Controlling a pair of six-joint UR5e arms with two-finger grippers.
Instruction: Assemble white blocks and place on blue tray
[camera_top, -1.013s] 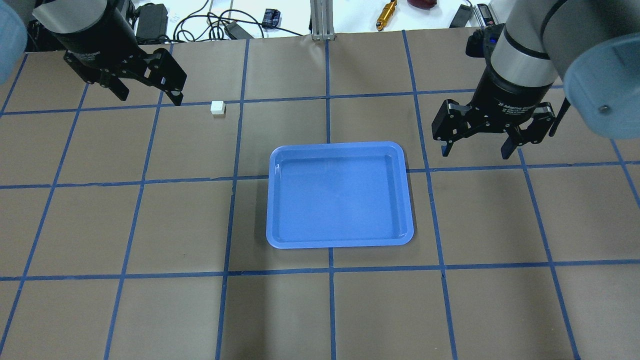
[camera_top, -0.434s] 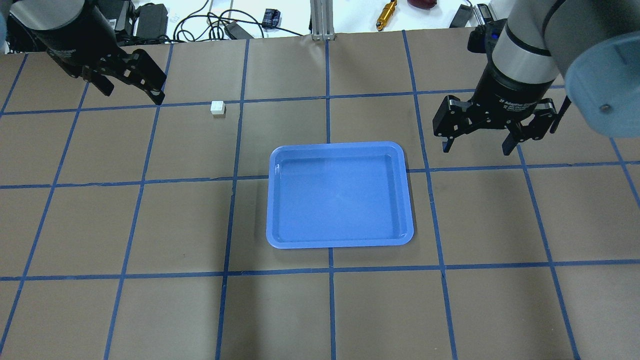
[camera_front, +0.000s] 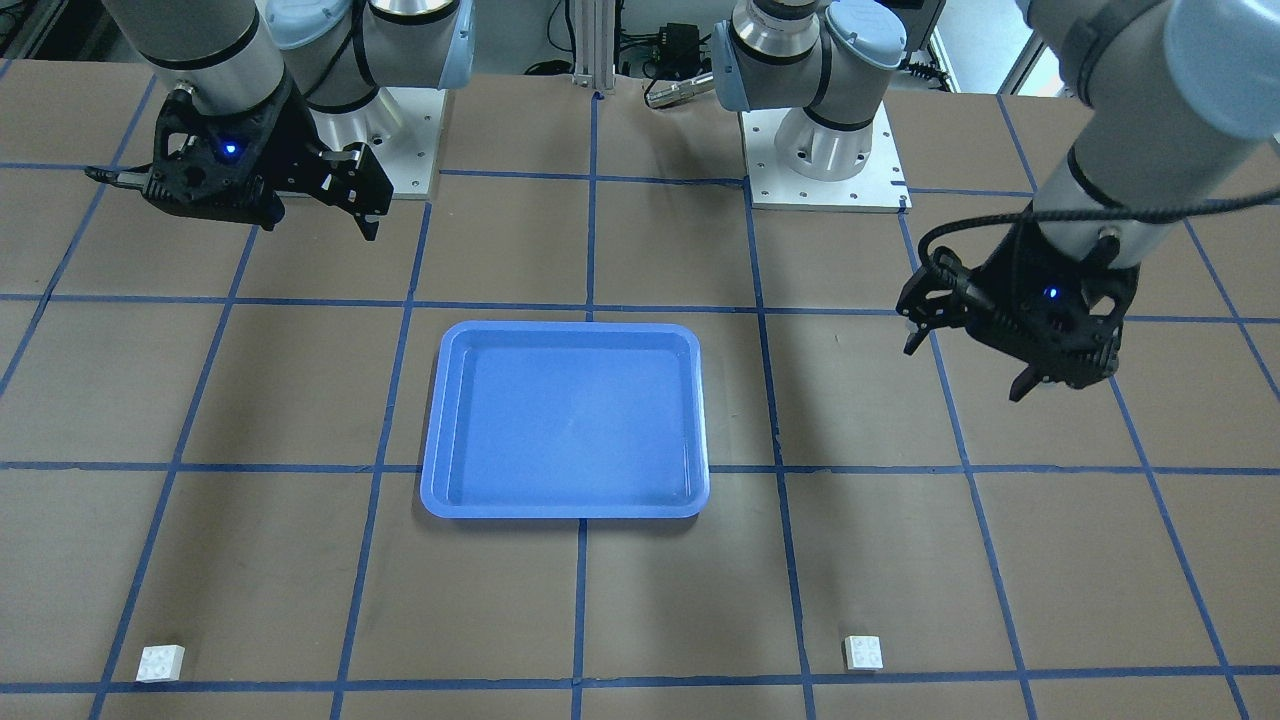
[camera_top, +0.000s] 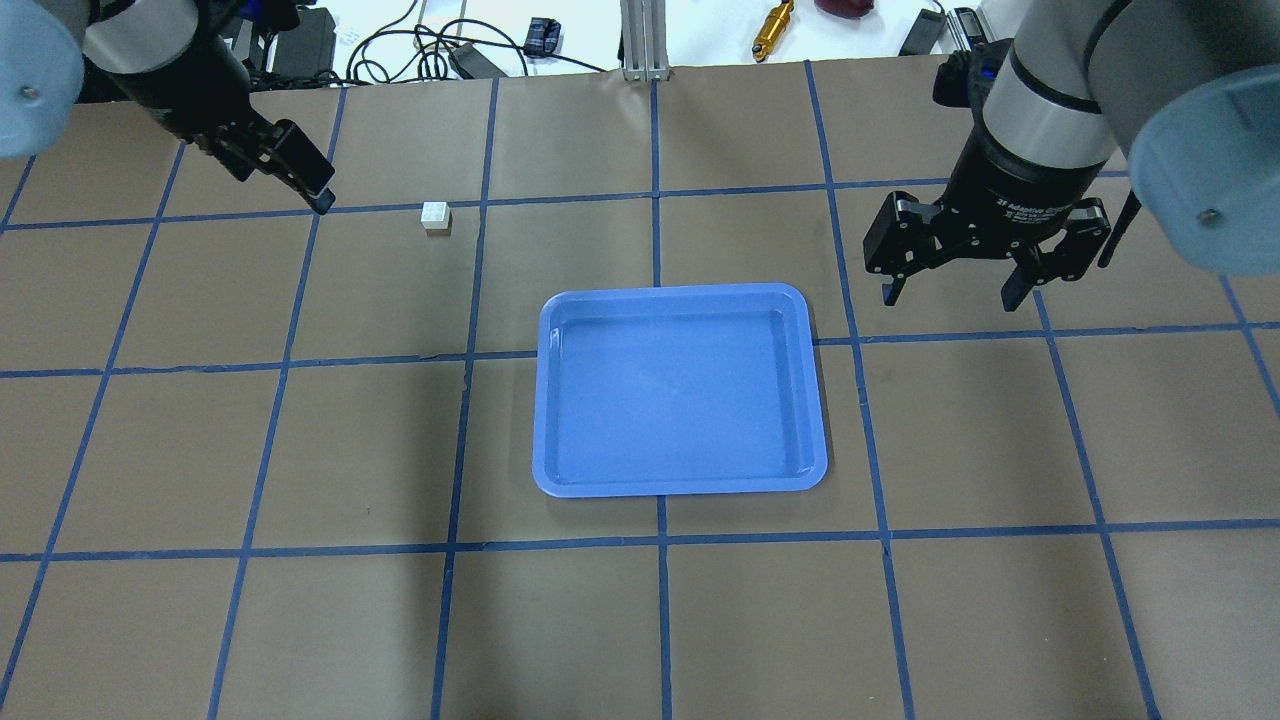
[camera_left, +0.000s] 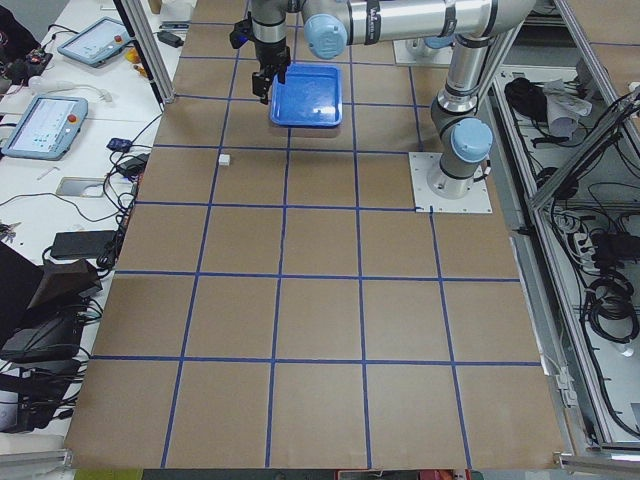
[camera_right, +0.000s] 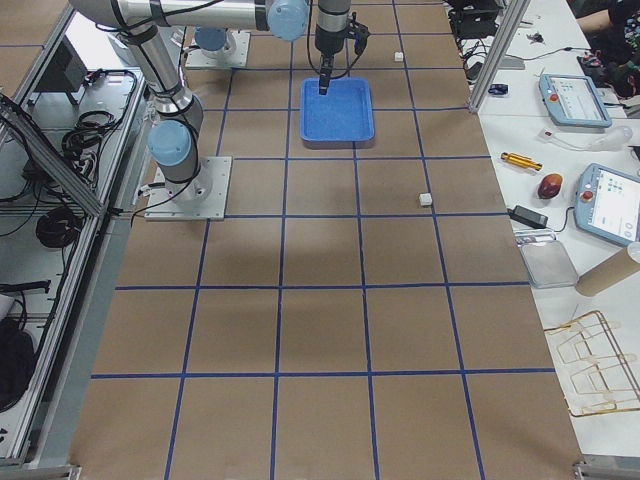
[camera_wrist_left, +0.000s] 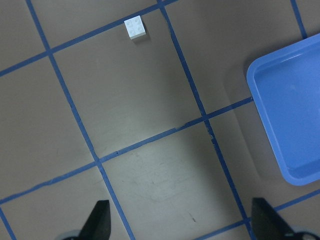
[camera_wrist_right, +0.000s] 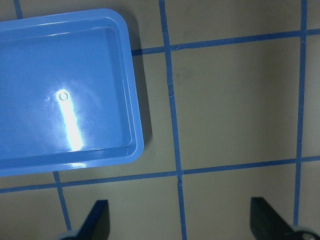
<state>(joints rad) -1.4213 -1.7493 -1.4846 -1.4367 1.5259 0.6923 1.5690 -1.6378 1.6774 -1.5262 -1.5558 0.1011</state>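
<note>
The blue tray (camera_top: 680, 390) lies bare in the middle of the table. One white block (camera_top: 435, 216) sits on the far left by a tape line; it also shows in the left wrist view (camera_wrist_left: 135, 27). The other white block (camera_front: 160, 662) sits at the far right side of the table, hidden behind my right arm in the overhead view. My left gripper (camera_top: 283, 190) is open and empty, hovering left of the first block. My right gripper (camera_top: 950, 293) is open and empty, hovering right of the tray's far corner.
Brown paper with a blue tape grid (camera_top: 460, 370) covers the table. Cables, a charger and tools (camera_top: 775, 25) lie on the white bench beyond the far edge. The arm bases (camera_front: 820, 150) stand at the near side.
My left gripper has moved toward the far left and turned, still open. My right gripper has stayed in place. The block and the tray have not moved.
</note>
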